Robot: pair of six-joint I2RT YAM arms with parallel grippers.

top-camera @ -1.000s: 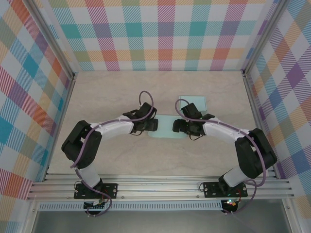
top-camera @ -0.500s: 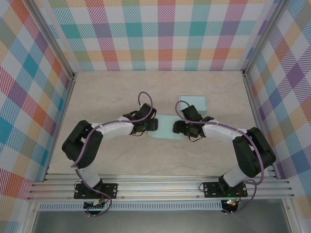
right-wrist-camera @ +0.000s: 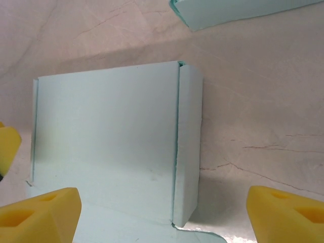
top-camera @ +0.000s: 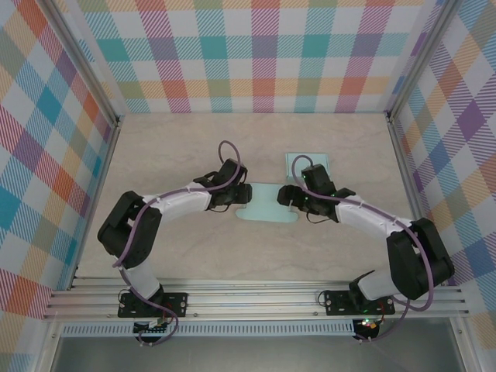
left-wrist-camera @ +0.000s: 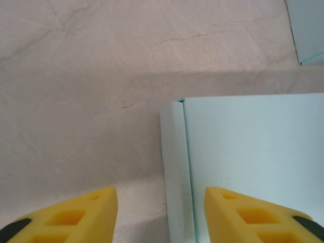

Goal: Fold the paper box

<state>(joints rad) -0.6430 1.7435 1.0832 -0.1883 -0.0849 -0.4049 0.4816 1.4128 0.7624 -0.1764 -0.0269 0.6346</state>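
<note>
Right wrist view: paper box [right-wrist-camera: 106,131] flaps [right-wrist-camera: 188,142] upright, right pincer [right-wrist-camera: 162,207] and left pincer [left-wrist-camera: 159,207] agape.

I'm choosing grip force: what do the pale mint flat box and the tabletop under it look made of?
Pale mint flat box: thin matte card or paper, given crisp creases and folded side flaps. Tabletop: smooth beige, marble-veined, possibly laminate.

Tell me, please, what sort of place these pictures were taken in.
Probably a lab robot test cell: colourful plaid wall panels enclose a pale marble-patterned tabletop, silver aluminium rails run along the near edge, and a flat pale mint paper box lies mid-table.
</note>
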